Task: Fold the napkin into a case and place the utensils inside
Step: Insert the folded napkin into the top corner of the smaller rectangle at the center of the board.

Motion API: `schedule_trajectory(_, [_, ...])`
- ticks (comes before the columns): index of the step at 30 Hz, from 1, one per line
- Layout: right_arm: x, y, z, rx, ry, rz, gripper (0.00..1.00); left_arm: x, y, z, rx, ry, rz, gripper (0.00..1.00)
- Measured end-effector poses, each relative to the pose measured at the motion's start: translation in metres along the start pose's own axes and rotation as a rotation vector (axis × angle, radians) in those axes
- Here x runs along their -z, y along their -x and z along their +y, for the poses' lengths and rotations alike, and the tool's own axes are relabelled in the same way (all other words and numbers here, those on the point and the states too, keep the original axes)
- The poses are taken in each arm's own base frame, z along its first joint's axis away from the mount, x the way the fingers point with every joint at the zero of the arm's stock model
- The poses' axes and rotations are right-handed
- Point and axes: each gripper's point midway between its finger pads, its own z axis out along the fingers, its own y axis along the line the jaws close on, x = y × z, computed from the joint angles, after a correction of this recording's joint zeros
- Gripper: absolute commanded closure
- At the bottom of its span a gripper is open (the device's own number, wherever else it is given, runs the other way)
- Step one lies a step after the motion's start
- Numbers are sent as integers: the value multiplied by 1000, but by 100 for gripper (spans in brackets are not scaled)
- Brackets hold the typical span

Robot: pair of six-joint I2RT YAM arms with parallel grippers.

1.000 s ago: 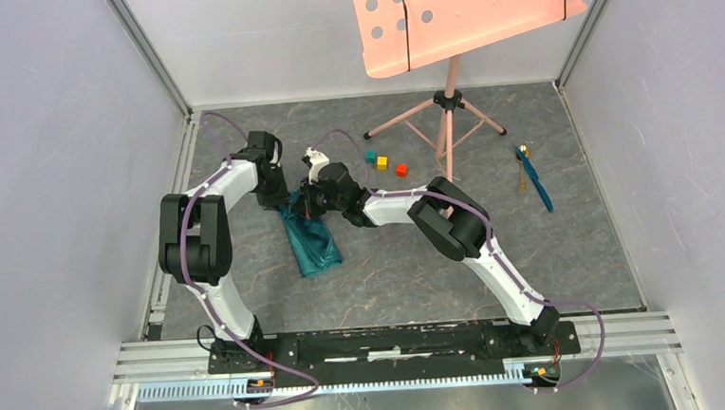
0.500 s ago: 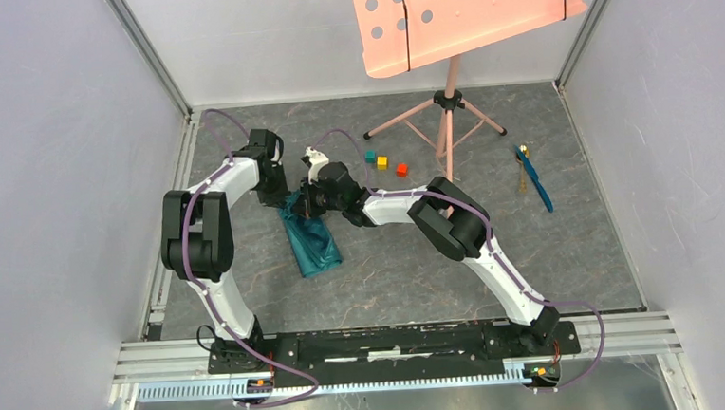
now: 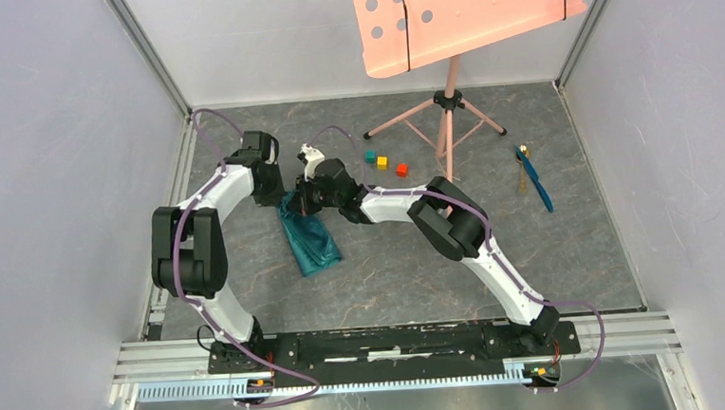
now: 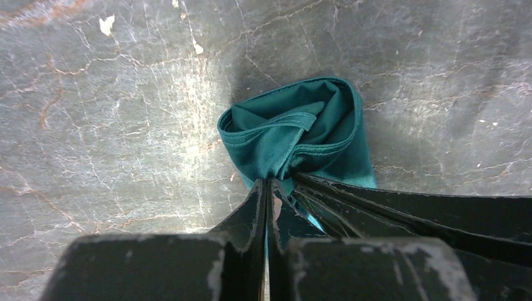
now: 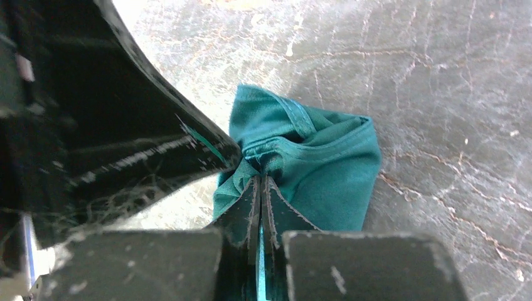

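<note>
**Both arms pinching the far end of the bunched napkin**

Top external: the soft teal-green cloth napkin lies on the grey marbled bench, left of centre, gathered into a rumpled strip rather than a neat case. Its long axis runs near to far, with the near end leaning slightly right. The left arm's fingers and the right arm's fingers meet just beside each other at the strip's far end. The utensils, a thin bright blue piece and one with a golden-brown bowl, lie close together at the far right, on the right arm's side. Three small coloured cubes sit near a pink music stand.

Left wrist: the left arm's fingers are pressed together on a fold of cloth. The napkin bulges ahead of the tips in a loose roll. The other arm's fingers enter from the right.

Right wrist: the right arm's fingers likewise pinch the napkin, which spreads ahead and rightward.

Judgement: folding is unfinished. The next move is the right arm's fingers opening to release the cloth.
</note>
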Motion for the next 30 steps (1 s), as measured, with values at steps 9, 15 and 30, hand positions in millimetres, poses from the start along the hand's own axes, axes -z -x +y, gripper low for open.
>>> schedule_trajectory(9, [-13,8,9,5,54,-8,87,-7,-18,4,5,-5,29,98])
schedule_trajectory(15, [-36,-4,10,-44,125,-14,85,-3,-15,4,9,-13,10,98])
schedule_trajectory(30, [2,-9,13,-37,156,60,52,0,-20,21,48,8,26,98])
